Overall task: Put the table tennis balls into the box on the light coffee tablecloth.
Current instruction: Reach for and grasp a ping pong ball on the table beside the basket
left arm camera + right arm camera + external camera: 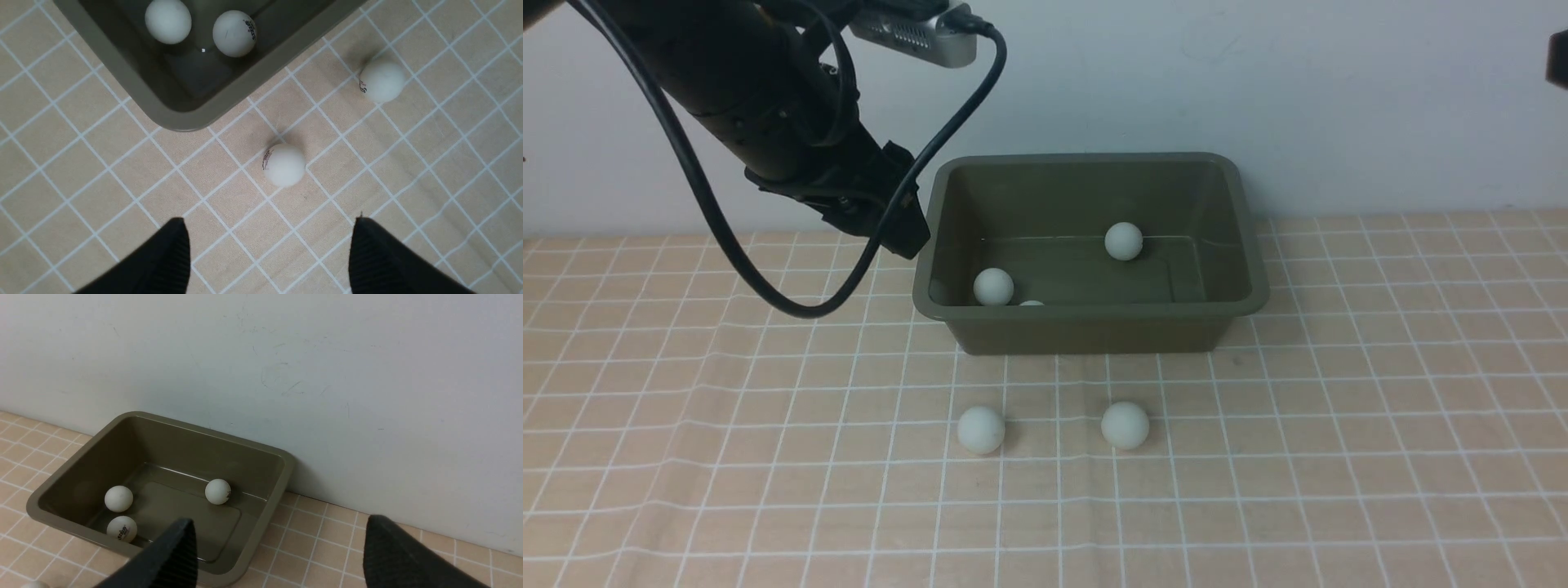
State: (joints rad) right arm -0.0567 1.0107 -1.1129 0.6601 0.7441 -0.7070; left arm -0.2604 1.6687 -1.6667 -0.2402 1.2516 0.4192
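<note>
Pale wall (1339, 98) stands behind the desk, where the light coffee tablecloth (768, 457) lies with thin white lines, and the box (1086, 331) sits near the wall with three balls inside; two more, the left ball (981, 430) and the right ball (1125, 425), wait in front of it; both the left end effector (269, 245) and the right end effector (282, 543) are wide apart and hold nothing; I think the next job is picking up one loose ball and lifting it over the rim, with good room around both
</note>
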